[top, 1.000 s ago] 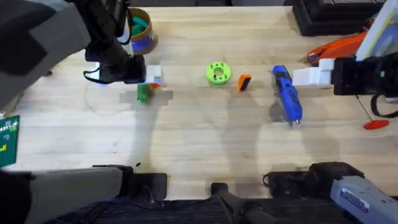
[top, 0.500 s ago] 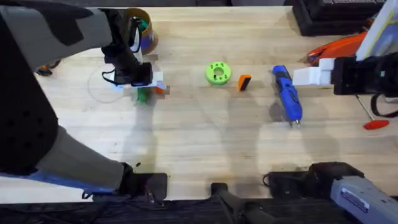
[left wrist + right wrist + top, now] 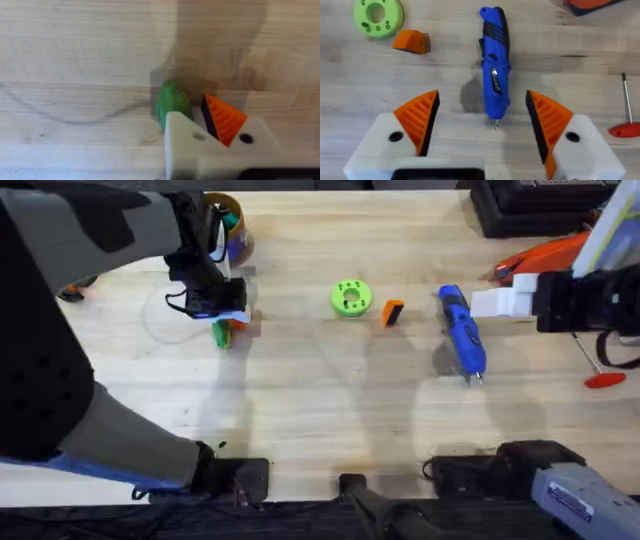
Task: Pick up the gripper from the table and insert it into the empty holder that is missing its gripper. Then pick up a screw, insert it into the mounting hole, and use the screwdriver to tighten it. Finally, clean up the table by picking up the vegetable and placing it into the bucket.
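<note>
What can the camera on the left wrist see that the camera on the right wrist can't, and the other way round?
Left wrist view alone: the vegetable lying by the left gripper, one finger bare white, its twin tipped with an orange ribbed wedge.

Right wrist view alone: the screwdriver lying between the open fingers of the right gripper, the loose orange gripper beside a lime-green disc, and a red-handled rod.

Both: the wooden table.
</note>
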Robot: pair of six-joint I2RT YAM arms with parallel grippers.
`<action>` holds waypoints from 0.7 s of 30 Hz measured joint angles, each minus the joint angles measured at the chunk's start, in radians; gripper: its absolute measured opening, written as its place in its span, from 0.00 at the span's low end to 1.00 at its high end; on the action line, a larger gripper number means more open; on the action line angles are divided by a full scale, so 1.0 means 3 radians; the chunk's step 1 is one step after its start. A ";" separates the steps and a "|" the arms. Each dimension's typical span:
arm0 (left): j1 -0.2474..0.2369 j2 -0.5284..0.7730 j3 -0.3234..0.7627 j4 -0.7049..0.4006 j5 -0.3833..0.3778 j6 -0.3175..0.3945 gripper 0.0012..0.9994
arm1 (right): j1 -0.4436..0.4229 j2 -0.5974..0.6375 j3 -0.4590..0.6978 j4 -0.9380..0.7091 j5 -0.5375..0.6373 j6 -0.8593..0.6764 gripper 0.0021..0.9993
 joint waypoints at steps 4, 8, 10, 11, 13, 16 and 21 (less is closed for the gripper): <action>0.0000 0.0000 0.0000 0.0000 0.0000 0.0000 0.01 | 0.0000 0.0000 0.0000 0.0001 0.0001 0.0000 0.99; 0.0000 0.0000 0.0020 -0.0098 -0.0017 0.0000 0.01 | 0.0000 0.0000 0.0000 0.0001 0.0001 0.0000 0.99; 0.0000 0.0000 0.0061 -0.0209 -0.0024 0.0000 0.01 | 0.0000 0.0000 0.0000 0.0000 0.0000 0.0001 0.99; 0.0000 0.0000 0.0096 -0.0255 -0.0027 0.0000 0.01 | 0.0000 -0.0001 0.0000 0.0001 0.0001 0.0000 0.99; 0.0000 -0.0009 0.0198 -0.0333 -0.0025 0.0000 0.01 | 0.0000 0.0000 0.0000 0.0000 0.0000 0.0000 0.99; 0.0000 -0.0126 0.0355 -0.0441 -0.0022 0.0000 0.01 | 0.0000 0.0000 0.0000 0.0000 0.0001 0.0000 0.99; 0.0000 -0.0688 0.0469 -0.0553 -0.0019 0.0000 0.01 | 0.0000 0.0000 0.0000 0.0000 0.0001 0.0000 0.99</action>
